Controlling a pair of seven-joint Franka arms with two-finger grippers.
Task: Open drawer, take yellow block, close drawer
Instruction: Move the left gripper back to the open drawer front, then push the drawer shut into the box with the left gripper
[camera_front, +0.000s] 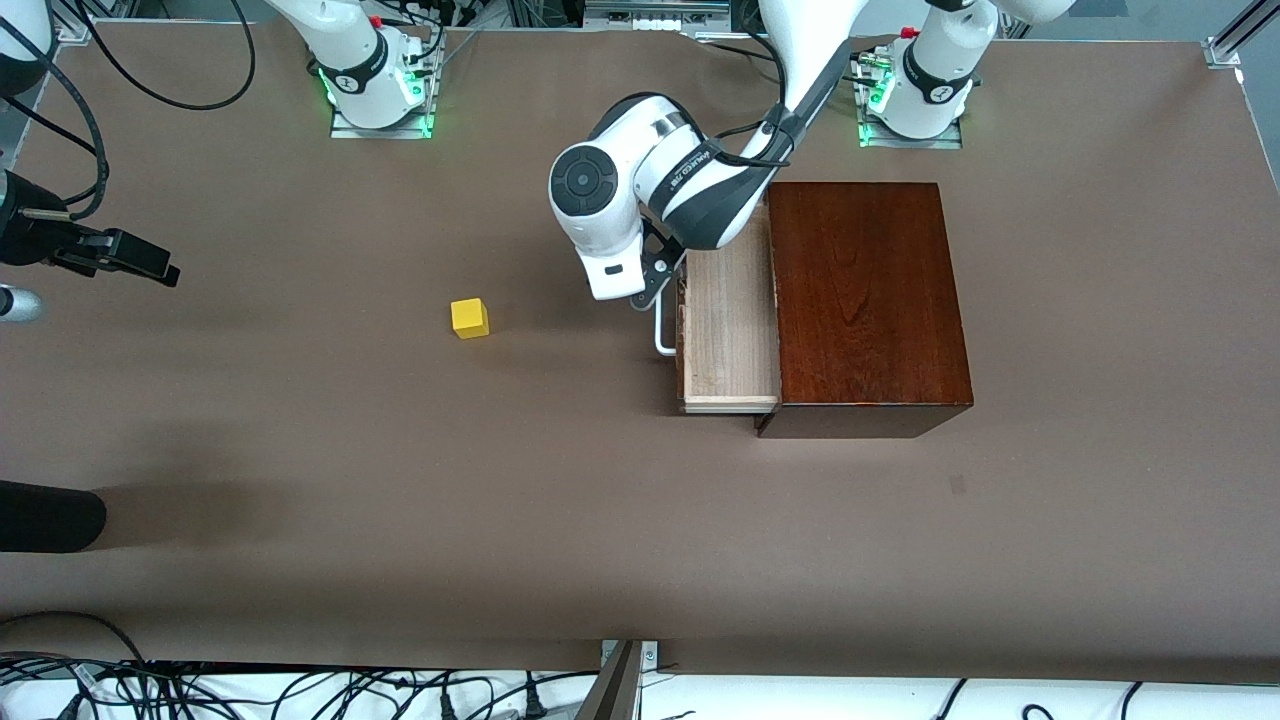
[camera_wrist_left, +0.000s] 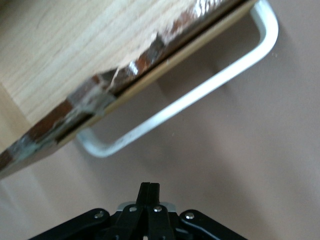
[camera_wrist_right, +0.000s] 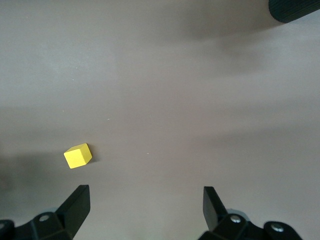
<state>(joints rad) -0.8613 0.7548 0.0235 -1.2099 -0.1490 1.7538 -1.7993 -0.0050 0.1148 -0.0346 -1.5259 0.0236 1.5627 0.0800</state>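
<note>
Two grippers noted. Left gripper (camera_wrist_left: 149, 192), fingers pressed together, holds nothing, just beside handle (camera_front: 663, 335) of open drawer (camera_front: 728, 330). Right gripper (camera_wrist_right: 145, 207) spread wide above table (camera_front: 300, 420); yellow block (camera_front: 469, 318) on table between grippers.

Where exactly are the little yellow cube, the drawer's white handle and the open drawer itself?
yellow block (camera_front: 469, 317): front view, on its top face.
white handle (camera_wrist_left: 200, 95): left wrist view, on the long bar.
drawer (camera_front: 730, 320): front view, on its pale wooden floor.
</note>
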